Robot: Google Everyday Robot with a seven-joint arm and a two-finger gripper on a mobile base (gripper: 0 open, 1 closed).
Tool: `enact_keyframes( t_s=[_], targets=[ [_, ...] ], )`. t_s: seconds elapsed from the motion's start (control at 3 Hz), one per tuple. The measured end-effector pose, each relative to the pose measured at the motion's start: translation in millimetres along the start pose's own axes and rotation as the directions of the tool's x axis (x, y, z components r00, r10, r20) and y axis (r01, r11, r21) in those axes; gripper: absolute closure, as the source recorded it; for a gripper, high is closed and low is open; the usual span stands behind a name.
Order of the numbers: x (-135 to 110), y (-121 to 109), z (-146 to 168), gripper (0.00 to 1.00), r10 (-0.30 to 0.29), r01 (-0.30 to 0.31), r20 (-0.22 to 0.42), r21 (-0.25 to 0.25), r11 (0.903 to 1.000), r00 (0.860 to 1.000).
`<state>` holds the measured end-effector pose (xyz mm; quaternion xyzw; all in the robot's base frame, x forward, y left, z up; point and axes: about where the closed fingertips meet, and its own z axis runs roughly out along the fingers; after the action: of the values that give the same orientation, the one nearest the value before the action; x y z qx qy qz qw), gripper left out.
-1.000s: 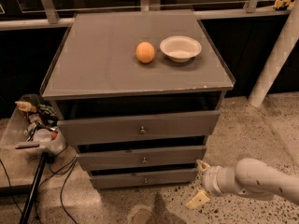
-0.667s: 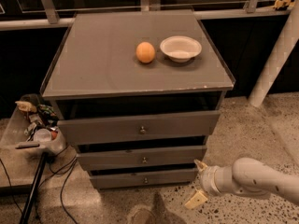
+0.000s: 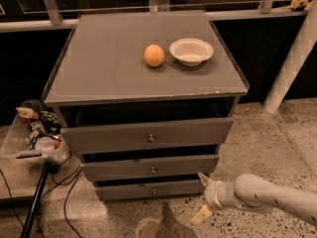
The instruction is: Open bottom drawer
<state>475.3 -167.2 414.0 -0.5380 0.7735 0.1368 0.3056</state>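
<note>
Gripper [image 3: 202, 196] with fingers spread open, holding nothing, has edged left and sits low beneath the worktop's [image 3: 109, 78] front right corner, beside the closed bottom drawer [image 3: 124, 191]. The knob [image 3: 154, 192], under the front edge's middle, is not yet grasped, so the approach is unfinished.

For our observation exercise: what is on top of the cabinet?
An orange and a white bowl beside it; the surface beneath each is covered. The open claw hovers right of the bottom drawer.

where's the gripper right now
In the camera view the gripper sits low right, open, just off the right end of the bottom drawer, above the speckled floor.
</note>
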Motion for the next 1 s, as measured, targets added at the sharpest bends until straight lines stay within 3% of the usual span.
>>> enact_keyframes(
  t_s=[0.67,1.0],
  targets=[
    [37.2,-4.0,54.1,0.00,-0.050,0.053,0.064,-0.041,0.9978,0.997],
    [53.9,-7.7,77.7,0.00,-0.037,0.046,0.116,-0.072,0.9964,0.993]
  ],
)
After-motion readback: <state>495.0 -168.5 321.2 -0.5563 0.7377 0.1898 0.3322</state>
